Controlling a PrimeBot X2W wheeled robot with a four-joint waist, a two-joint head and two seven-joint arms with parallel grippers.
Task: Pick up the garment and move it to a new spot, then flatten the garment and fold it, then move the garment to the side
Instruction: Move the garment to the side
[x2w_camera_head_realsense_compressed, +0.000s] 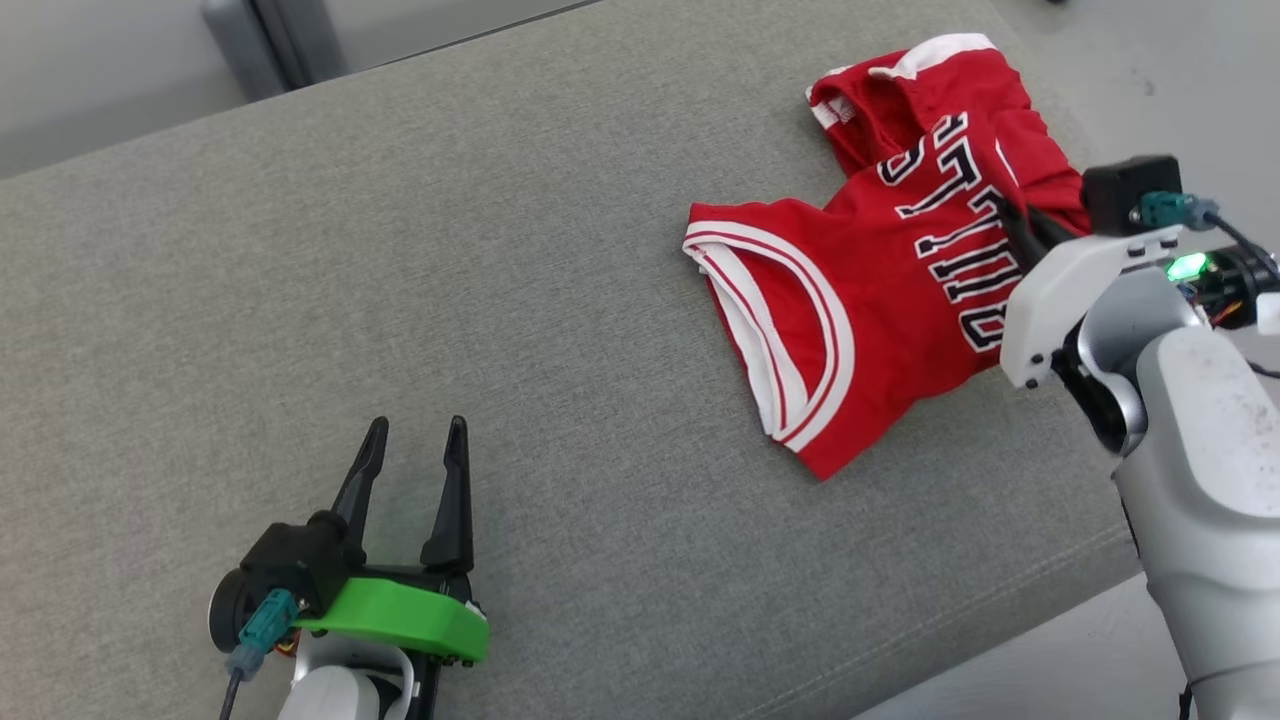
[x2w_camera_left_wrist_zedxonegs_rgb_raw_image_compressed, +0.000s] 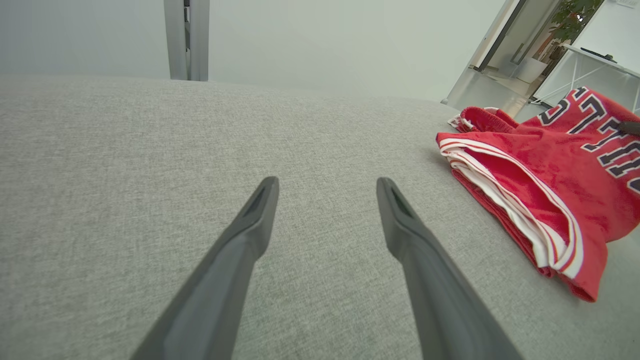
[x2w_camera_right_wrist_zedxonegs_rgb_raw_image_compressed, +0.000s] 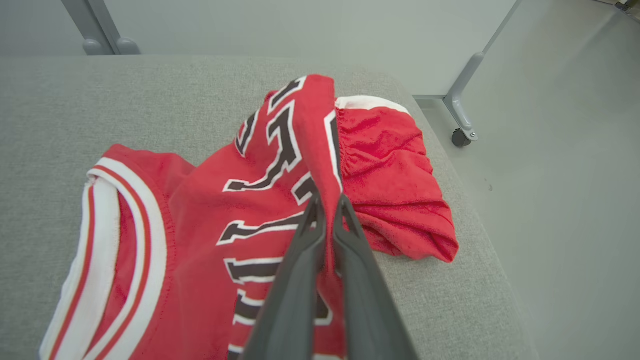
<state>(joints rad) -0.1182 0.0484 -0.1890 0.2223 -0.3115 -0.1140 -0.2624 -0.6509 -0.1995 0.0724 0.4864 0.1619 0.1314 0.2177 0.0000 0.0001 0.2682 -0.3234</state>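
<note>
1. Status, garment (x2w_camera_head_realsense_compressed: 880, 300): a red jersey with white trim and dark lettering. It lies crumpled at the far right end of the grey bench (x2w_camera_head_realsense_compressed: 400, 250), close to the right edge. One ridge of cloth is drawn up above the rest (clearest in the right wrist view). The remainder rests on the bench in bunched layers.
2. Status, right pincer (x2w_camera_right_wrist_zedxonegs_rgb_raw_image_compressed: 327, 200): the fingers are pressed together on the raised ridge and pinch the garment through its lettered panel. Most of the cloth lies on the bench, so the lift is judged barely begun.
3. Status, left pincer (x2w_camera_head_realsense_compressed: 415, 430): the fingers are spread wide and hold nothing. It is positioned over bare bench at the near left, well apart from the garment.
4. Progress (a judgement): the task is in its first step. The grasp for pick-up is made. The carry to a new spot is not yet done.
5. Steps remaining:
   - Lift the garment and carry it to the new spot. The broad bare area toward the left of the bench looks suitable.
   - Release it, spread it flat and fold it.
   - Move the folded garment to the side.
6. Note: the garment is doubled over itself, with the striped armhole trim stacked in layers at its left end. Flattening will probably require both pincers, so the idle left one is likely to be needed soon.
</note>
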